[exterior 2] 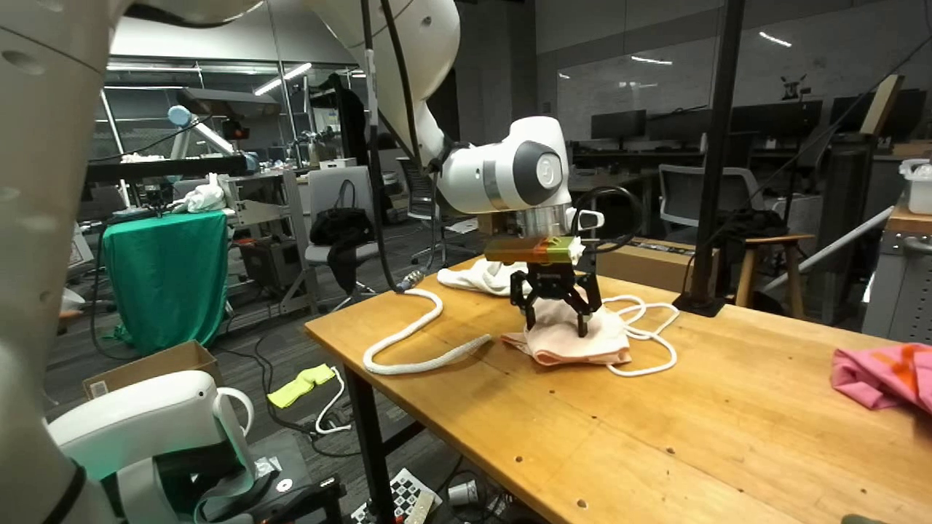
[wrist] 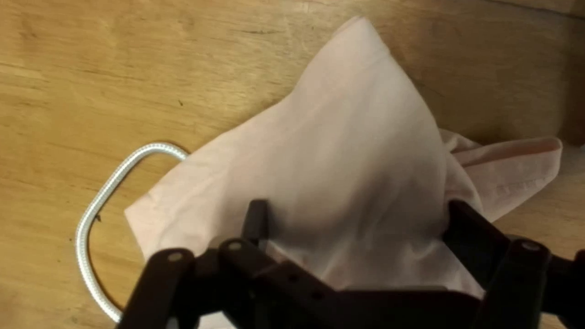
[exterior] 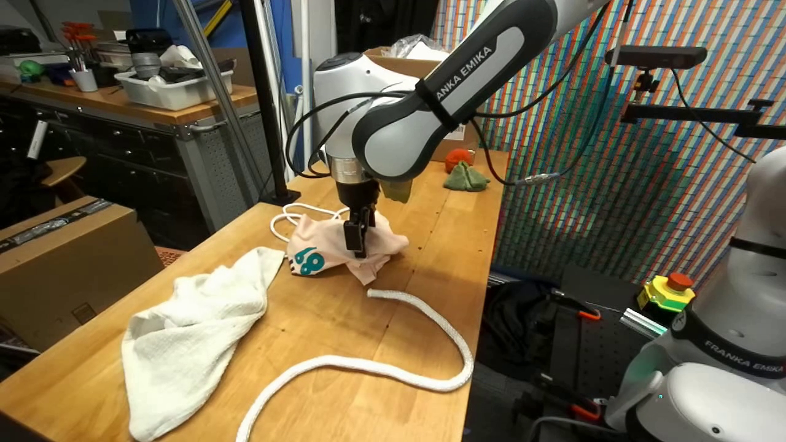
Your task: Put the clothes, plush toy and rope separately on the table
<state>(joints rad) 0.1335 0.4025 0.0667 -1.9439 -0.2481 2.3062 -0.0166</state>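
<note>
1. Wooden tabletop point(exterior 2: 692, 437), claw point(exterior 2: 556, 330) low over it.
2. Claw wide, pink cloth point(wrist: 347, 137) beneath, between jaws.
3. Thin white rope point(wrist: 82, 242) loops out beside claw.
4. Thick white rope point(exterior: 439, 385), white cloth point(exterior: 196, 337): both apart from claw.

The pink cloth point(exterior: 328, 238) hides part of the thin rope point(wrist: 83, 237) in all three views; the rope's ends cannot be made out. Folds cut short the cloth's print point(exterior: 309, 261). In the wrist view the gripper point(wrist: 356, 212) covers some of the cloth, which blurs between the fingers point(wrist: 473, 237); whether they touch it is unclear. In an exterior view the gripper hides part of the white cloth point(exterior 2: 479, 277), the right edge cuts the rose cloth point(exterior 2: 877, 375), and a green scrap point(exterior 2: 861, 519) at the bottom is too small to name. In an exterior view the bottom edge cuts the thick rope point(exterior: 368, 366) and the top edge the arm point(exterior: 473, 77).
</note>
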